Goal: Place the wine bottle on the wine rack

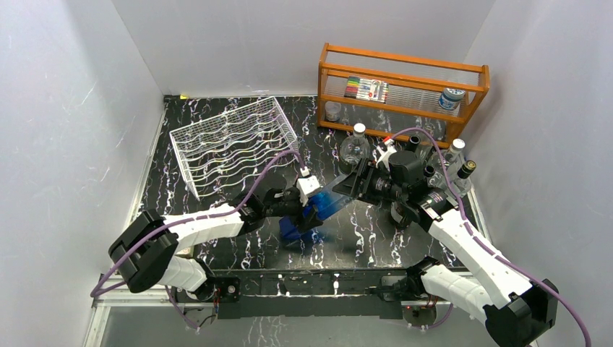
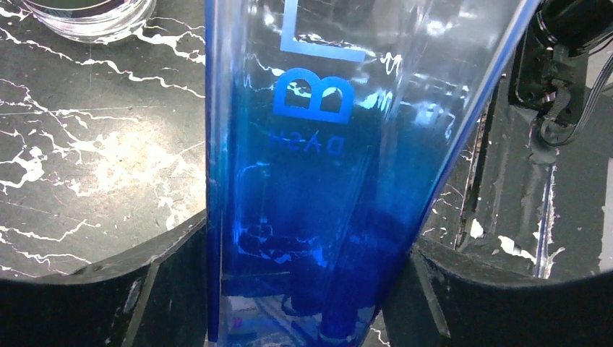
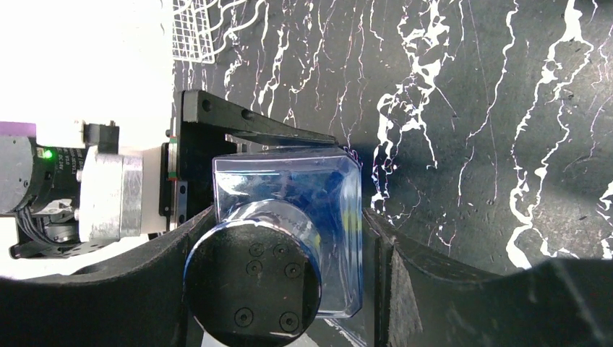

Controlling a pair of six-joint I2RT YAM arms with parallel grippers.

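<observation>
White wire forms the wine rack [image 1: 230,144], which sits at the far left of the black marbled table [image 1: 369,242] with its wavy cradles bare. Right of it and nearer, the left gripper [image 1: 309,204] is closed on the wine bottle [image 1: 329,202]. Its wrist view shows both fingers [image 2: 137,289] pressed flat against the deep blue lower body. The bottle lies slanted near the table's middle, between the two arms and well apart from the rack. I cannot tell whether its base is clear of the table. It is square-sided glass, deep blue at the bottom and fading to clear toward the shoulder, so I judge it stiff, fairly heavy, slick and breakable. The flat faces look like the best place to hold it, since the pads seat squarely there. The round black cap seems a poorer hold, as it could twist or slip. At the bottle's right end, the right gripper [image 1: 359,184] is closed around the shoulder just below that cap. Two holds should keep the weight from swinging. Further right stand other bottles [image 1: 356,148], with an orange wooden shelf [image 1: 402,76] along the back, from the middle to the right.
</observation>
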